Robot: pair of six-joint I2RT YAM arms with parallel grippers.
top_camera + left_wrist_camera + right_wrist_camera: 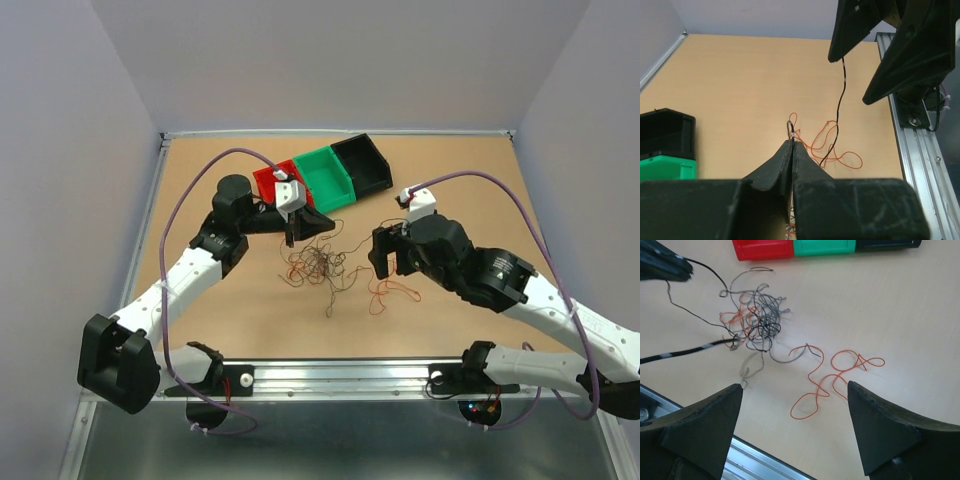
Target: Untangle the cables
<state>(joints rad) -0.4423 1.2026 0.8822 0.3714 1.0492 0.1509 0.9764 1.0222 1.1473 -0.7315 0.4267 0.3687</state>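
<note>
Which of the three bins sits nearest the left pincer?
The red bin, at the left end of the row, right beside the left pincer; the green bin and black bin lie farther right.

1. My pincer (794, 386) stands wide open, its two dark fingers (705, 422) low in the view on either side.
2. Between them, on the tabletop (910, 315), an orange wire (832, 377) lies in loose loops, apart from the rest.
3. Up and left of it sits the tangle of wires (754, 320), black, grey and orange, knotted together.
4. The other pincer (662, 267) pokes in at the top left corner; a black wire (710, 272) runs from its tip down to the tangle.
5. At the top edge a red bin (762, 249), a green bin (824, 246) and a black bin (887, 243) stand side by side, touching.
6. A metal rail (757, 460) crosses the bottom left.
</note>
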